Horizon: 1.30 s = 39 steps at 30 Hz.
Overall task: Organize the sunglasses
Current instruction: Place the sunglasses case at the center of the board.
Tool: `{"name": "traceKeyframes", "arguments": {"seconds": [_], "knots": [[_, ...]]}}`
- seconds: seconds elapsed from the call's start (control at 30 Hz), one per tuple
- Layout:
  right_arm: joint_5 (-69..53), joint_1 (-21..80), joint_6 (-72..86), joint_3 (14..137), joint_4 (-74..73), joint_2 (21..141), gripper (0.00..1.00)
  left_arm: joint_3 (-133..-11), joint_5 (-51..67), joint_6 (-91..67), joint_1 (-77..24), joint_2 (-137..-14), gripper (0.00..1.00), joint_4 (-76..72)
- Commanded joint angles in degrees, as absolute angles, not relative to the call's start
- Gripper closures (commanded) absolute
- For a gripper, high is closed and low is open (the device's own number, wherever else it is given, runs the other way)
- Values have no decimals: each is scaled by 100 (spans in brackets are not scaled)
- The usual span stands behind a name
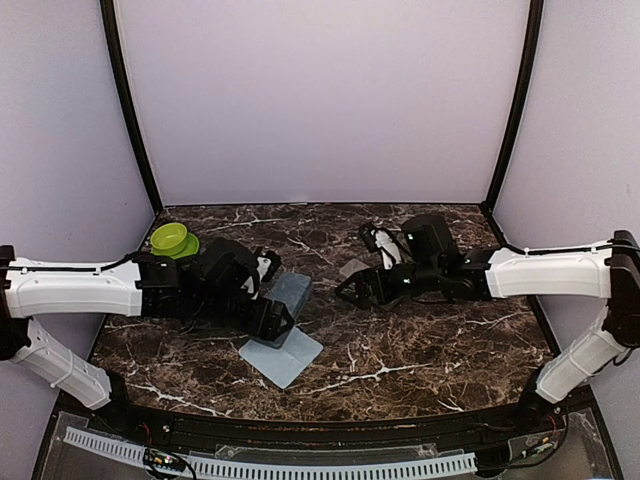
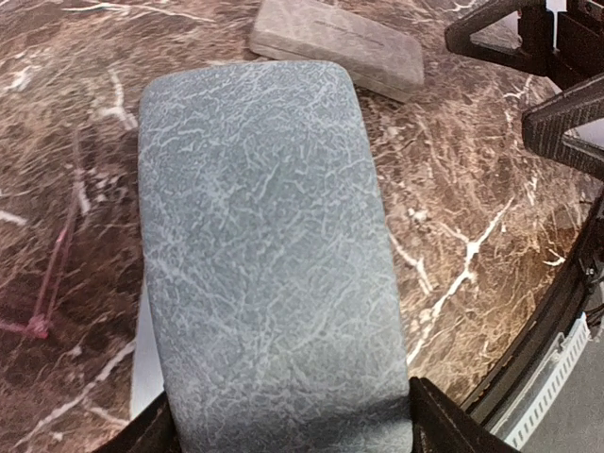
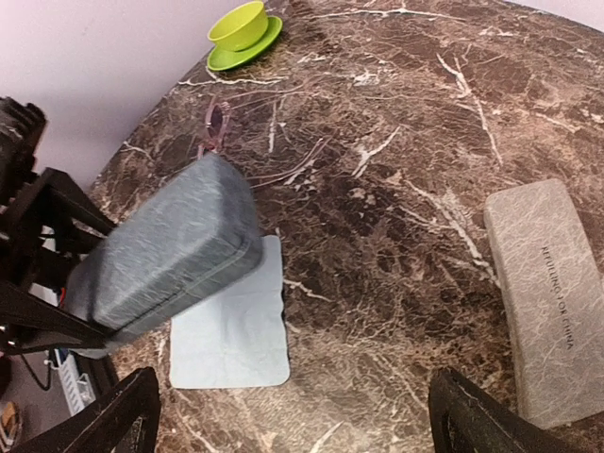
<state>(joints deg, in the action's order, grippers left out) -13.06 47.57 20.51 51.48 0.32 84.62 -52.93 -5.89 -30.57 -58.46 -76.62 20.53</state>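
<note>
The sunglasses (image 3: 216,125) lie on the marble near the green bowl; they show a thin purplish frame with spread arms. Part of them (image 2: 42,302) shows in the left wrist view; the left arm hides them from above. My left gripper (image 2: 288,429) (image 1: 272,315) is shut on one end of a closed blue-grey case (image 2: 264,255) (image 1: 290,292) (image 3: 165,250), held tilted above a pale blue cloth (image 3: 231,344) (image 1: 282,355). My right gripper (image 3: 293,425) (image 1: 350,290) stands wide open and holds nothing, just right of that case.
A second, paler grey case (image 3: 545,297) (image 2: 335,45) (image 1: 352,268) lies closed on the table under the right arm. A lime-green bowl on a saucer (image 1: 173,238) (image 3: 241,28) sits at the back left. The table's front rim (image 2: 547,321) is close.
</note>
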Motion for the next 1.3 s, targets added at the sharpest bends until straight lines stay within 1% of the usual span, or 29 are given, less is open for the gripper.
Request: {"name": "traceKeyframes", "arguments": {"seconds": [0.0,0.13,0.37,0.53,0.77,1.0,1.07,1.13,1.27], "knots": [[-2070,4523,2586,4616,882,8128,0,-5516,238,-2861,-5847,-7988,76,927],[-2238,4367,2763,4369,1097,7907,0,-5466,740,-3153,-5748,-8208,78,261],[-1577,4342,3080,4568,543,8002,0,-5457,681,-3468,-5739,-8675,80,-240],[-865,4313,3184,4500,241,7801,0,-5776,354,-3553,-5824,-9393,83,70],[-951,4289,3185,4384,-8,7879,0,-6225,-18,-3640,-6078,-10288,81,220],[-984,4289,3234,4157,6,7807,0,-6827,-164,-3453,-6108,-10937,77,545],[-989,4289,3266,4102,51,7781,0,-6909,-100,-3481,-6108,-11027,75,554],[-984,4289,3290,4036,91,7762,0,-7030,-3,-3545,-6108,-11150,70,679],[-951,4289,3302,3970,90,7739,0,-7148,33,-3570,-6165,-11241,57,810]]}}
